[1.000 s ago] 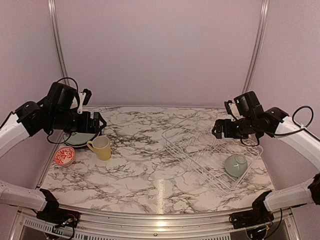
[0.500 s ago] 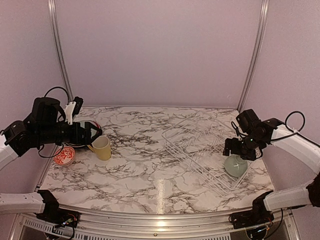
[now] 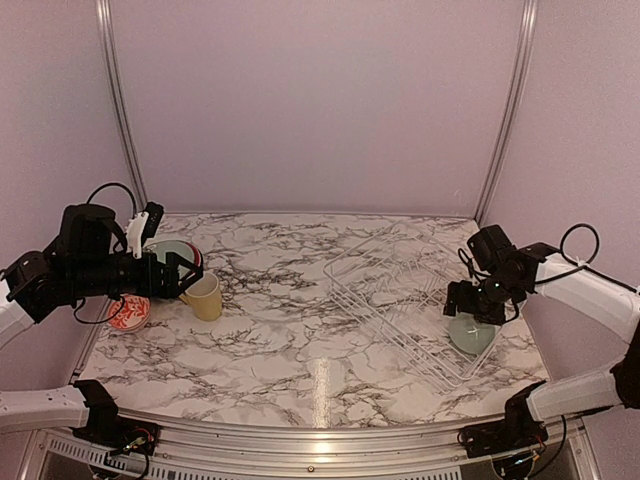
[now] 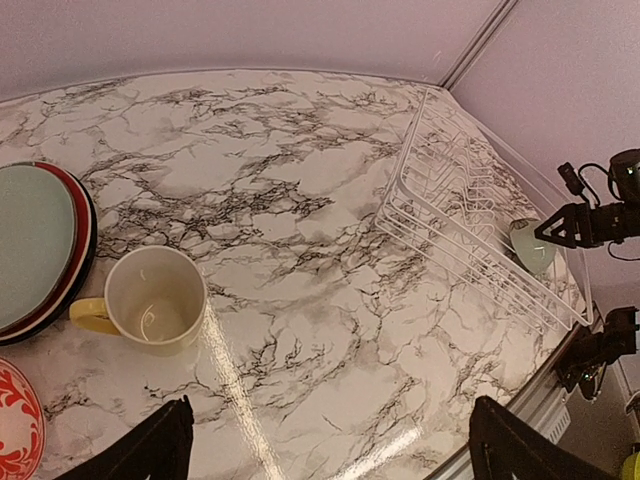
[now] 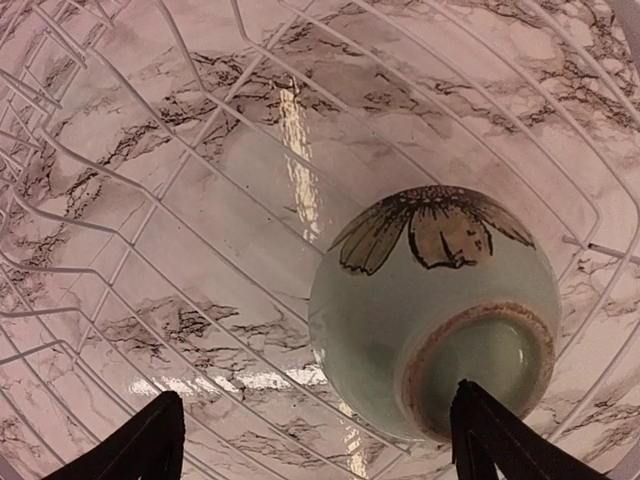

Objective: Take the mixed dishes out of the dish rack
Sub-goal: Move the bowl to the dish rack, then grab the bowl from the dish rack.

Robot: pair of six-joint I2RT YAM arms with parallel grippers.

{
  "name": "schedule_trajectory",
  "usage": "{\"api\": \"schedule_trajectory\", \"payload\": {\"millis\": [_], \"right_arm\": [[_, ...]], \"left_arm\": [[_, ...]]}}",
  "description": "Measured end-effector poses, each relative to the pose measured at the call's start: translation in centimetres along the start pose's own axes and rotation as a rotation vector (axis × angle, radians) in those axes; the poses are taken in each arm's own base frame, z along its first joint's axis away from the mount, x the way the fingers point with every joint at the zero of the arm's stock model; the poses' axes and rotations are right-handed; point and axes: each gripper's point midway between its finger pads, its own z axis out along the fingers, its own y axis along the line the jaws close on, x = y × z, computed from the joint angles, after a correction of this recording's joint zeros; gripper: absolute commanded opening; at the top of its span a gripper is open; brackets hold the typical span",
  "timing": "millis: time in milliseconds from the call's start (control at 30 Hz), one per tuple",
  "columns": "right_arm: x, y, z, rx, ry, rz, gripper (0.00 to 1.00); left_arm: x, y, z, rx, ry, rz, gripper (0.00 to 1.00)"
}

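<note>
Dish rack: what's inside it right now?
Only the pale green bowl sits in the dish rack, bottom up at its near right end, foot ring showing. Through the other wires only the marble tabletop shows. The bowl's inside and anything under it are covered.

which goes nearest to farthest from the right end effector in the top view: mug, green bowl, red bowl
1. Green bowl, right by the right end effector, in the rack.
2. Mug, far across on the left.
3. Red bowl, farther left still.

Right gripper (image 3: 468, 302) dropped over pale green bowl (image 3: 472, 334); left gripper (image 3: 183, 276) hovered near mug.
</note>
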Motion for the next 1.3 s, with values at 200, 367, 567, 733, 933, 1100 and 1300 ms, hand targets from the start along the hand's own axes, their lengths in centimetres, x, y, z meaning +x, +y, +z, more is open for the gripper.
{"api": "schedule_trajectory", "payload": {"millis": [200, 367, 567, 733, 933, 1100, 1300], "right_arm": [[-0.5, 0.6, 0.4, -0.030, -0.023, -0.012, 0.80], [-0.8, 1.7, 0.6, -0.091, -0.032, -0.044, 0.75], [-1.7, 4.3, 0.1, -0.224, -0.062, -0.090, 0.74], [-1.9, 6.0, 0.3, -0.305, -0.056, -0.129, 0.76], [-2.1, 5.2, -0.2, -0.252, -0.053, -0.160, 0.92], [-3.3, 2.3, -1.0, -0.080, -0.098, -0.144, 0.97], [-3.2, -0.4, 0.3, 0.048, -0.061, -0.115, 0.87]], "left_arm": [[0.3, 0.1, 0.2, -0.001, 0.005, -0.018, 0.99], [0.2, 0.0, 0.3, 0.003, 0.004, -0.031, 0.99], [0.2, -0.2, 0.8, 0.016, 0.014, -0.051, 0.99], [0.1, -0.4, 1.3, 0.023, 0.017, -0.064, 0.99], [0.3, -0.4, 1.4, 0.026, 0.025, -0.075, 0.99], [0.1, -0.5, 1.8, 0.029, 0.022, -0.078, 0.99], [0.4, -0.5, 2.4, 0.029, 0.043, -0.079, 0.99]]}}
